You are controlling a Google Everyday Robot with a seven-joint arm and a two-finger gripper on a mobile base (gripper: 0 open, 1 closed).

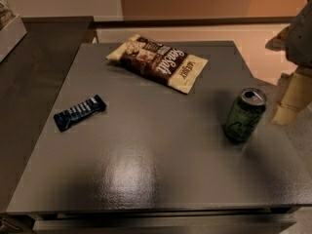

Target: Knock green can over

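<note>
The green can (245,115) stands upright on the grey table (146,155), near its right edge. It has a silver top with a pull tab and pale markings on its side. My gripper (291,99) comes in from the right edge of the view, pale and cream-coloured, just to the right of the can and a little apart from it. The arm above the gripper is partly cut off by the frame.
A brown and cream snack bag (158,61) lies flat at the back of the table. A dark blue snack bar (79,112) lies at the left. A darker counter (29,67) adjoins on the left, with a white box (9,30) on it.
</note>
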